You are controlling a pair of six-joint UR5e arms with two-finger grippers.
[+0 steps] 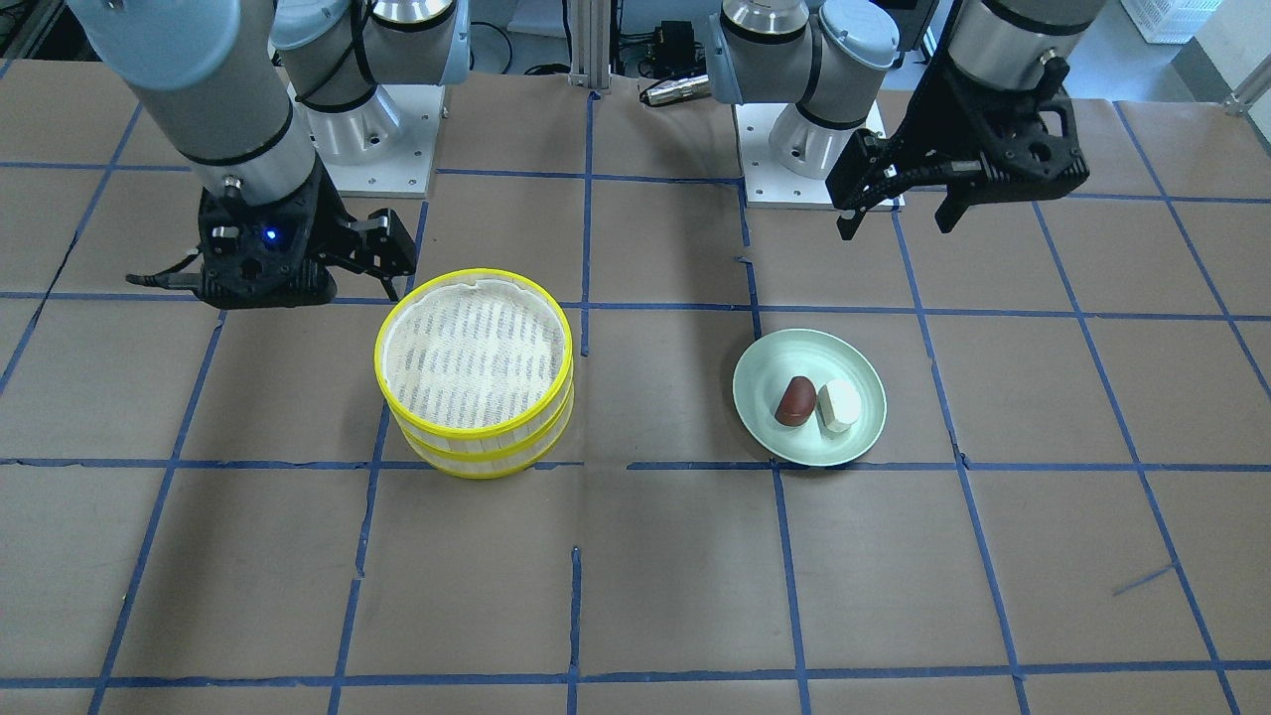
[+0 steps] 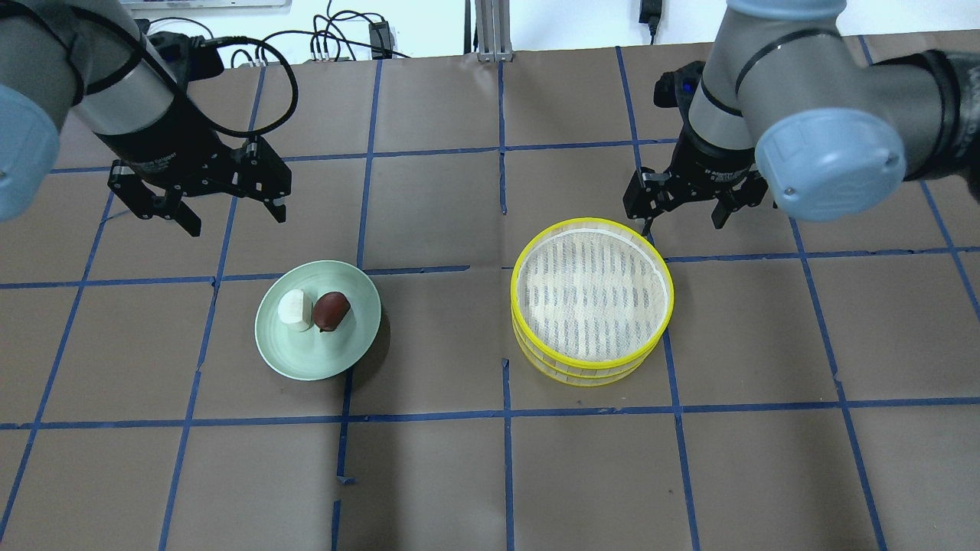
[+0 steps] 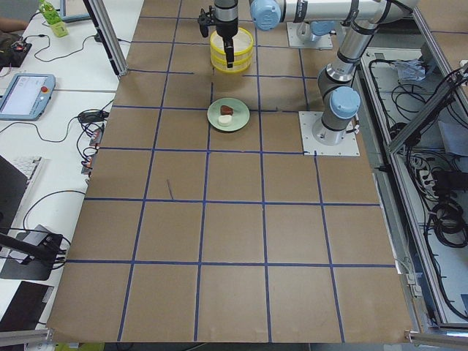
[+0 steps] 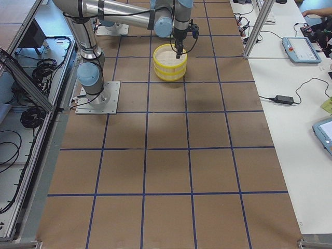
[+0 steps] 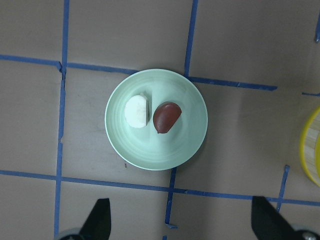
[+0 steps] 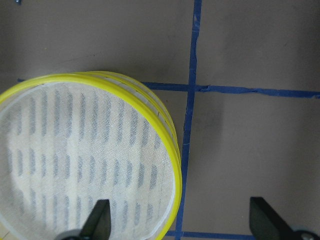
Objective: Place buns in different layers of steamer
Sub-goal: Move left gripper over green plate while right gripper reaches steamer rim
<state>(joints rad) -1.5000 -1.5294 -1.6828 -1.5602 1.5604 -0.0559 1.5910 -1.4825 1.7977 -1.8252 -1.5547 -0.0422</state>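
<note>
Two yellow-rimmed steamer trays are stacked, the top one [image 2: 592, 223] on the lower one [image 2: 589, 376]. The top tray's striped liner is bare. The reddish-brown bun [image 2: 331, 309] and the white bun [image 2: 295, 309] lie side by side on a pale green plate [image 2: 318, 360]. My left gripper [image 2: 235, 218] is open and empty, above the table just beyond the plate; its wrist view shows both buns [image 5: 166, 117] [image 5: 137, 111]. My right gripper [image 2: 681, 222] is open and empty, over the far right rim of the stack [image 6: 172, 140].
The brown table [image 2: 490, 474] is marked with a blue tape grid. The arm bases [image 1: 814, 139] stand at the robot's edge. Cables [image 2: 337, 38] lie at the far edge in the overhead view.
</note>
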